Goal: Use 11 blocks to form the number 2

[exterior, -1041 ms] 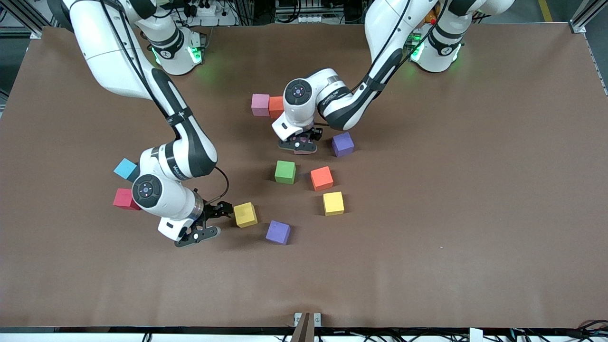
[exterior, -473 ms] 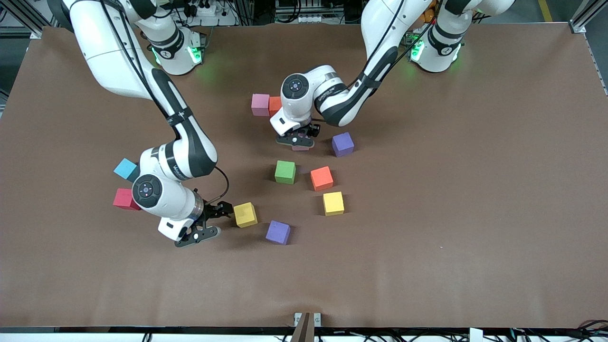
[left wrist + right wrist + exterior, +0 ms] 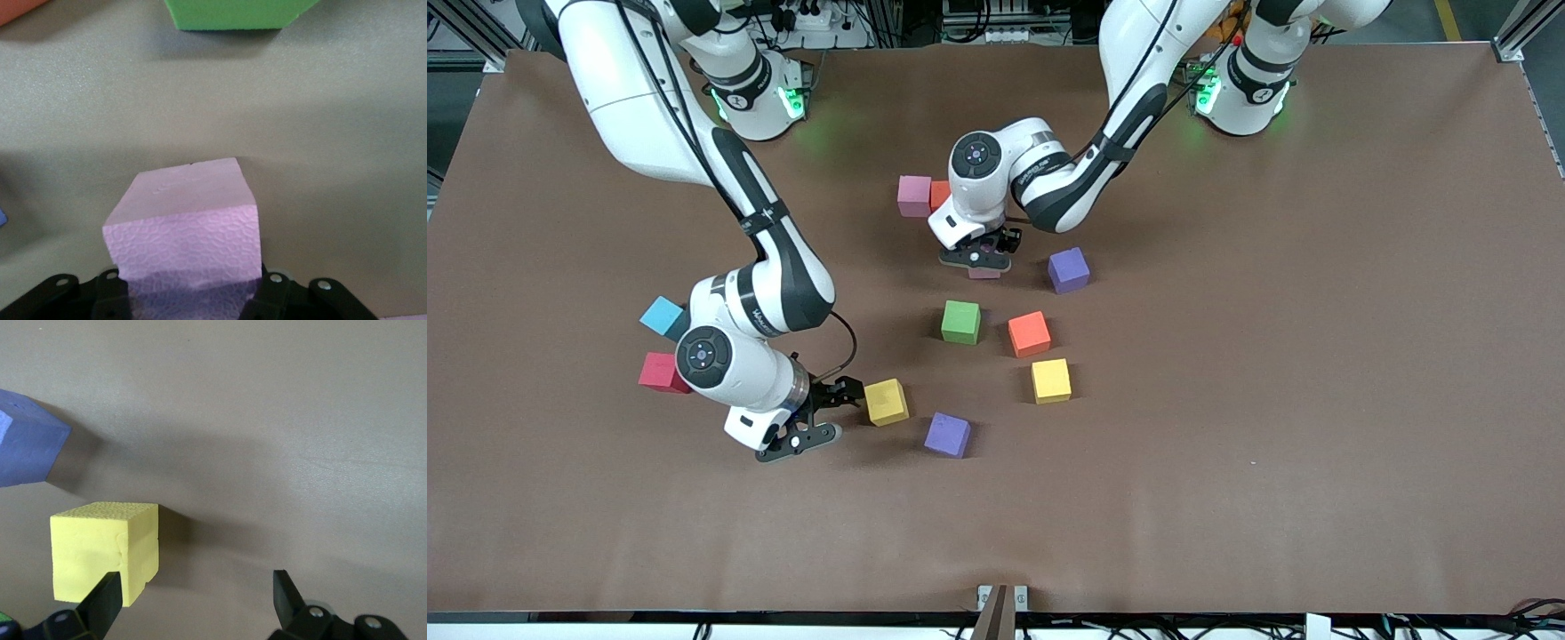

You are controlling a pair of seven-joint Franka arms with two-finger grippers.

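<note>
My left gripper [image 3: 983, 260] is shut on a pink block [image 3: 985, 273], low over the table beside a touching pink block [image 3: 913, 196] and orange block [image 3: 939, 193]. In the left wrist view the held pink block [image 3: 183, 227] sits between my fingers. My right gripper [image 3: 818, 414] is open beside a yellow block [image 3: 886, 401]; in the right wrist view that block [image 3: 103, 550] touches one fingertip [image 3: 107, 603] from outside the gap. Loose on the table are purple [image 3: 1068, 269], green [image 3: 960, 322], orange-red [image 3: 1029, 333], yellow [image 3: 1051, 380] and purple [image 3: 947, 435] blocks. No digit 2 shape is in view.
A blue block [image 3: 663, 316] and a red block [image 3: 659, 372] lie partly hidden by the right arm's wrist, toward the right arm's end. The green block [image 3: 233, 13] shows ahead of the left gripper. A purple block [image 3: 27, 447] lies past the yellow one.
My left gripper has carried the pink block a little toward the pink and orange pair. The right arm has barely moved.
</note>
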